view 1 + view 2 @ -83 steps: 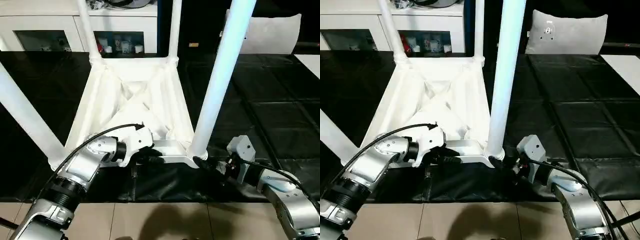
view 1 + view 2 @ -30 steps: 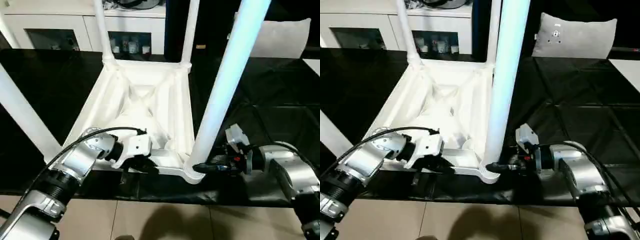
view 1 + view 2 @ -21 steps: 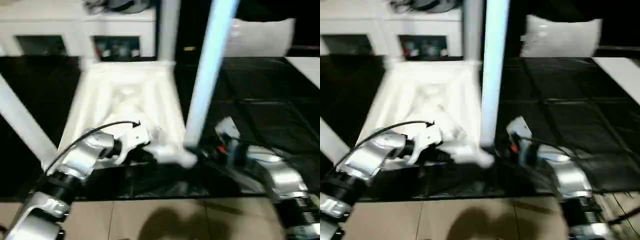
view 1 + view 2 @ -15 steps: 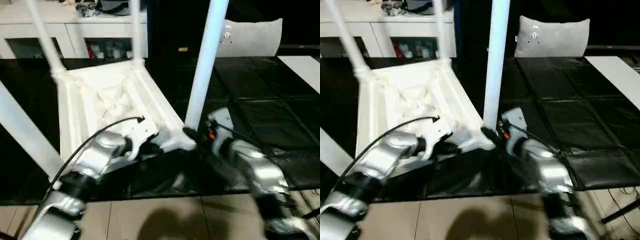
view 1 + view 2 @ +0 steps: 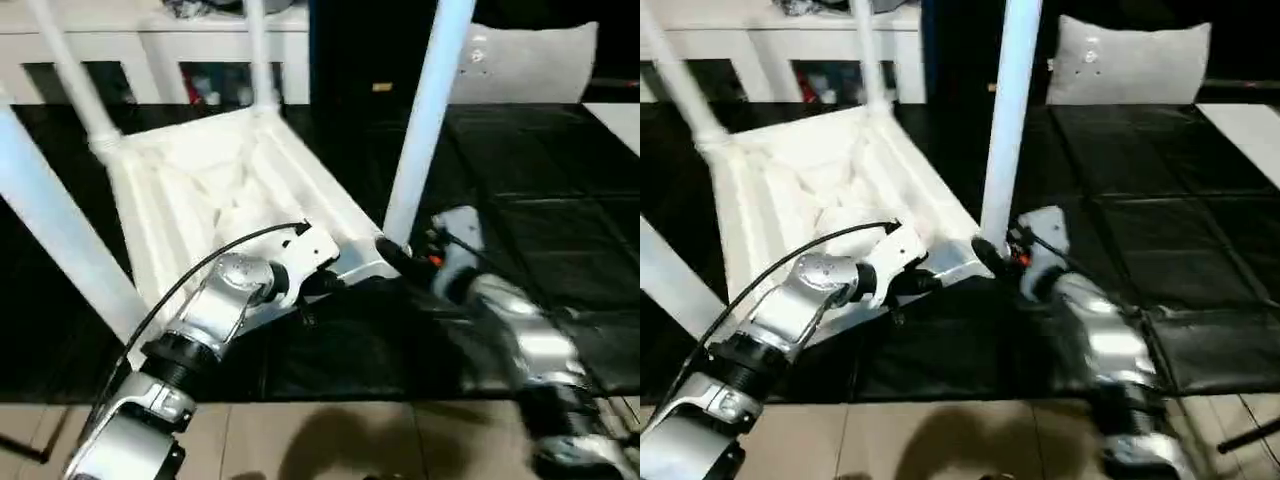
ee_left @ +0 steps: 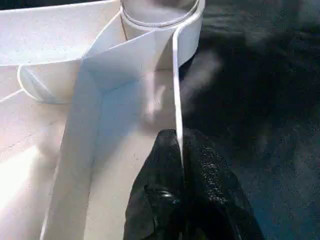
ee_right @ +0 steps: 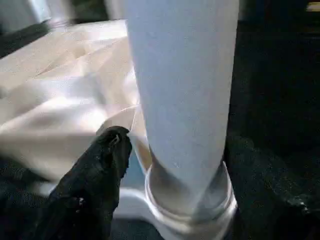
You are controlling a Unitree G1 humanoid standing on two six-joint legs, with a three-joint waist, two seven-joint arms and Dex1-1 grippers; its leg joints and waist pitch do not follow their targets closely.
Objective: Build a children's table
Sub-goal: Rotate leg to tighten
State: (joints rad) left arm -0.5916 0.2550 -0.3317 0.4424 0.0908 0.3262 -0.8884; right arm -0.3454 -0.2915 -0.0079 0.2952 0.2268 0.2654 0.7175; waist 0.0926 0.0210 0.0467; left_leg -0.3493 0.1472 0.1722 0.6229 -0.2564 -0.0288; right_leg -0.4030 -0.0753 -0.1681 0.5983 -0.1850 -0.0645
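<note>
The white children's table (image 5: 200, 190) lies upside down on the black mat, ribbed underside up, with its four legs standing in the corner sockets. It sits turned at an angle to me. My left gripper (image 6: 181, 145) is shut on the thin rim wall (image 6: 176, 75) of the near edge, close to the near right corner. My right gripper (image 7: 180, 145) straddles the base of the near right leg (image 5: 420, 120) just above its socket (image 7: 187, 210), one black finger (image 7: 100, 170) on each side. The near left leg (image 5: 60, 230) rises at the picture's left.
A white cabinet with glass doors (image 5: 150, 70) stands behind the table. A grey cushion (image 5: 530, 65) lies at the back right on the black mat (image 5: 520, 170). Beige floor tiles (image 5: 330, 440) run along the mat's near edge.
The table has turned on the mat: its near right corner swung away from me, both grippers moving with it. The head camera has also shifted.
</note>
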